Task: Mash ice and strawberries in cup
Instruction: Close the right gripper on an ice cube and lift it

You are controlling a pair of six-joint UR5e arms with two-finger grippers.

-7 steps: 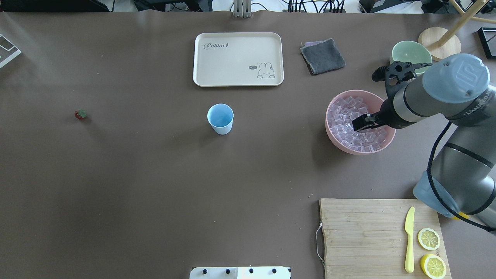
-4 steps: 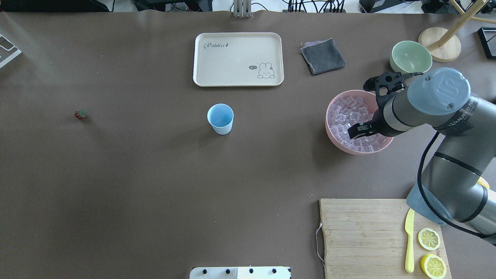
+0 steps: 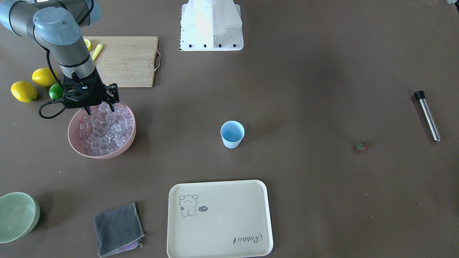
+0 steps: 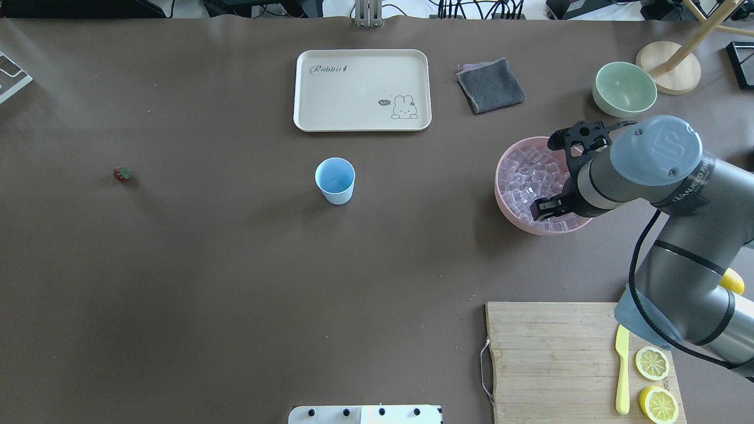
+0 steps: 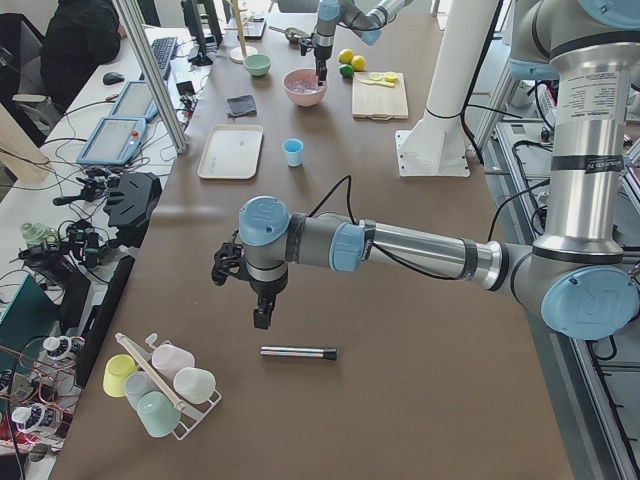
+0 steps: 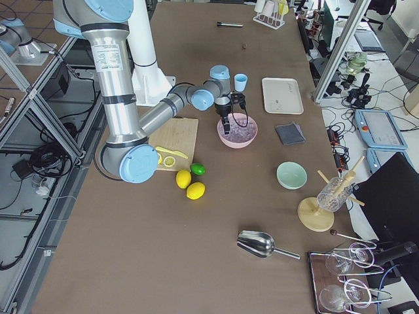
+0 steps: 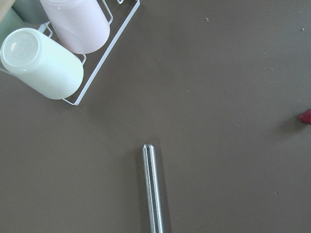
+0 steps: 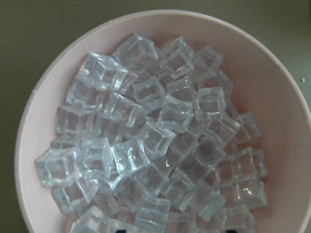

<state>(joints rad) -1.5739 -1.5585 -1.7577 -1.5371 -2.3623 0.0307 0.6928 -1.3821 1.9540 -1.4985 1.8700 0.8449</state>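
1. The right gripper (image 3: 99, 106) hangs over the pink bowl (image 4: 500, 200), which sits at the right of the overhead frame. Its jaws are spread with nothing between them. In its own wrist view the two dark tips just peek in at the bottom edge, down by the heap.
2. The ice (image 8: 160, 136) is all in that bowl, piled several cubes deep and reaching near the rim. None shows in the cup (image 4: 335, 179), which stands upright at the middle of the overhead frame, well apart from the bowl, with its blue inside bare.
3. The strawberry (image 4: 122, 174) lies alone on the brown table at the far left of the same frame, at mid-height.
4. The left gripper (image 5: 262, 318) hovers above a metal rod (image 7: 154, 194) lying flat on the table. It shows only in the left side view, so I cannot tell whether it is open or closed.
5. To my eye the cubes are hard, glossy and light, so probably slippery. A cube lying loose on top, pinched across two flat faces and not the corners, looks the safest hold. Squeeze askew and I would expect it to squirt out.
6. The strawberry is small and looks soft. I would grip the red body gently, below the leaves. The cup looks light enough to tip if knocked.
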